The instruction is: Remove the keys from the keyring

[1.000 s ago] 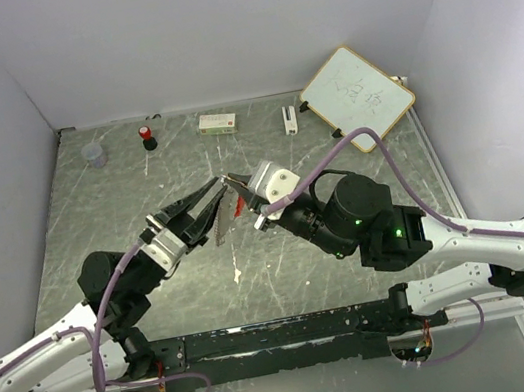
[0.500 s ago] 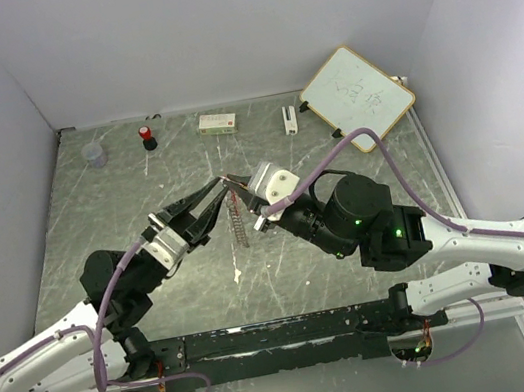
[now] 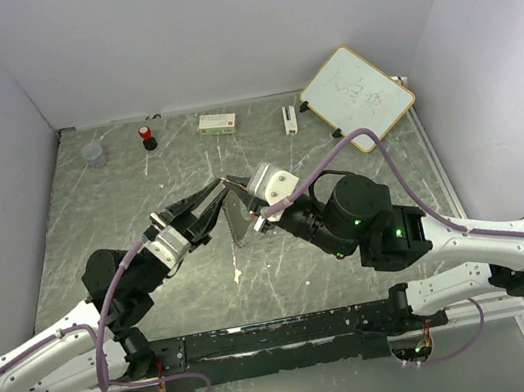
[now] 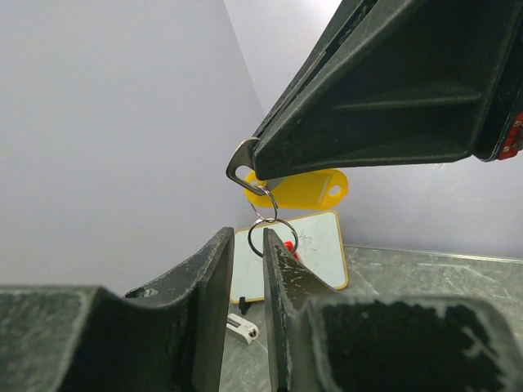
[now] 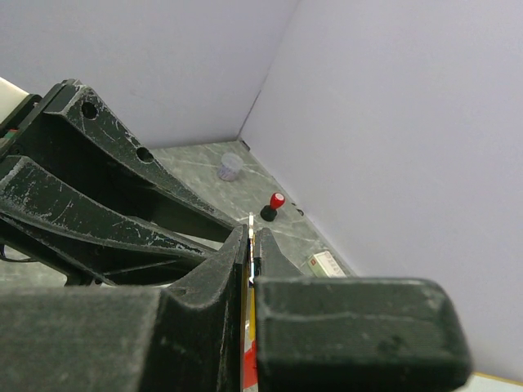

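Taking the keyring point(image 3: 227, 182) as the landmark, held above the middle of the table point(image 3: 96, 235): the left gripper point(image 3: 213, 192) meets it from the left and the right gripper point(image 3: 243, 187) from the right, with the keys point(image 3: 236, 219) hanging just before it. Almost straight behind it, near the back wall, lies the small box point(image 3: 217, 122). The stamp point(image 3: 147, 138) stands behind and left, the cup point(image 3: 94, 155) farther left. The small white piece point(image 3: 289, 118) is behind and right, the whiteboard point(image 3: 357, 96) farther right.
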`<state>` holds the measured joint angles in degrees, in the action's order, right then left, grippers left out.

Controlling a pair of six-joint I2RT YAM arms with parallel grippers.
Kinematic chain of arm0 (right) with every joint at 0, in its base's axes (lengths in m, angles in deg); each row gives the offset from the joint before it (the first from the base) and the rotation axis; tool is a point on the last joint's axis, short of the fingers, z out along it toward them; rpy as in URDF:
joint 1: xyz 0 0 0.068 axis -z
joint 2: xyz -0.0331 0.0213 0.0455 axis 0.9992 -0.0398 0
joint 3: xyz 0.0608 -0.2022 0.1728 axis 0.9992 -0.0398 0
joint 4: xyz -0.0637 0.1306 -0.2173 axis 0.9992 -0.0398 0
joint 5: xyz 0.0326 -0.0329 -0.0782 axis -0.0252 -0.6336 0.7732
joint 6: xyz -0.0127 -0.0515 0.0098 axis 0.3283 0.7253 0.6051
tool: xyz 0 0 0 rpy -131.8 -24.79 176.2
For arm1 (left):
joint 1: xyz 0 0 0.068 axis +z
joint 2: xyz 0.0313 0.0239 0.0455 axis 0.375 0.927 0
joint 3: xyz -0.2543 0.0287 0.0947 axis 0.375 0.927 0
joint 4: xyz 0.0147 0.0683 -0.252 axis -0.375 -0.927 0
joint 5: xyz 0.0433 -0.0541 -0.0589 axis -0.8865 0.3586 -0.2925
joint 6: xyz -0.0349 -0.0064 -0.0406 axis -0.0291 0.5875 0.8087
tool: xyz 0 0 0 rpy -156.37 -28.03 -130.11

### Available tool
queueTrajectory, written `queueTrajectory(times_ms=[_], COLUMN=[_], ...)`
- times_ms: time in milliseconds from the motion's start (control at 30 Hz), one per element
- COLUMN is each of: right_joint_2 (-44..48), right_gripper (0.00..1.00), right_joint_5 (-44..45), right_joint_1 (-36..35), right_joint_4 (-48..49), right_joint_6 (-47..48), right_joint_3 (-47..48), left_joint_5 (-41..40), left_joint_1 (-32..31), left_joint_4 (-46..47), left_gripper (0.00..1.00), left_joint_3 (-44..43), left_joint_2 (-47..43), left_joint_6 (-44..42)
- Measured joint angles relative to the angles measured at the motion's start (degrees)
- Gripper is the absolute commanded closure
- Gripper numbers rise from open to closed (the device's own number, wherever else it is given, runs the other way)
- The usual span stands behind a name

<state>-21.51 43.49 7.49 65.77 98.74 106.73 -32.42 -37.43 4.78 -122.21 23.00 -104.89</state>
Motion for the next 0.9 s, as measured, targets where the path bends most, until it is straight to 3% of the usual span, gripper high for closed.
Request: queueTrajectory(times_ms=[500, 900], right_joint_2=[-0.4, -0.2], right_gripper=[1.0, 1.0], right_joint_5=[-2.1, -1.9], right_joint_1=[0.0, 0.0], right_joint_4=[-0.1, -0.2], right_joint_6=[-0.4, -0.4], right_joint_3=[0.0, -0.1], left_joint_5=[2.3, 3.1], left_joint_1=[0.0, 0.0], left_joint_4=[0.8, -1.0], left_gripper=[0.68, 0.91], left_joint_3=[0.0, -0.4], left_joint_2=[0.5, 0.0], left_joint_6=[0.0, 0.0])
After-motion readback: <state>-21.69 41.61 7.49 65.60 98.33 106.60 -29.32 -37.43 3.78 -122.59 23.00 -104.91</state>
